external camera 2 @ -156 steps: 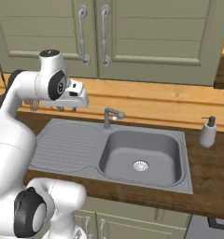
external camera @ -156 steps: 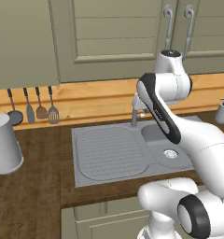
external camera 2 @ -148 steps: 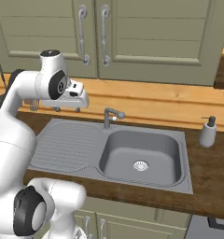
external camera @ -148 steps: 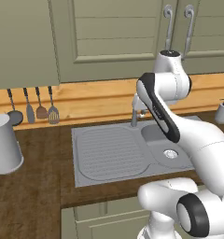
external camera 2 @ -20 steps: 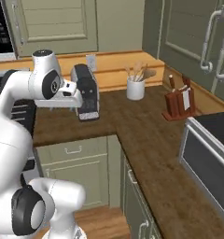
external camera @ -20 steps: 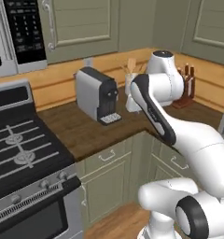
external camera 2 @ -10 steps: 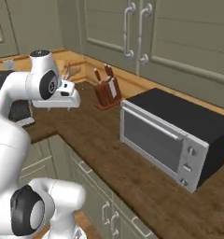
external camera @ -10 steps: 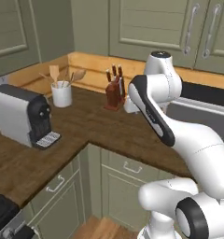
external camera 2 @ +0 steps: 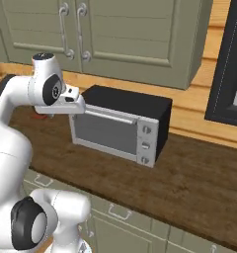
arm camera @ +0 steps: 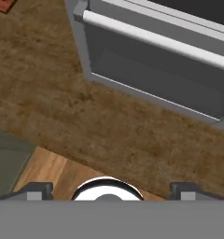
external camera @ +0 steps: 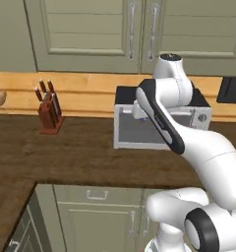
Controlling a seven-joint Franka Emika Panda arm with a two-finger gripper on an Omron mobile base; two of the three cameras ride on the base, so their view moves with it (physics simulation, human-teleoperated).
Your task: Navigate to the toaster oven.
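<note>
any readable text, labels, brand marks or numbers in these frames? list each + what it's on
None readable.
Toaster oven: no brand or lettering shows; any marks around its three knobs are too small to tell.
Knife block: blank.
Cabinet doors: blank.

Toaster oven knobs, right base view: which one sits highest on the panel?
The top knob of the three stacked on the right panel of the toaster oven. It sits level with the door handle; the other two are below it, toward the counter.
</note>
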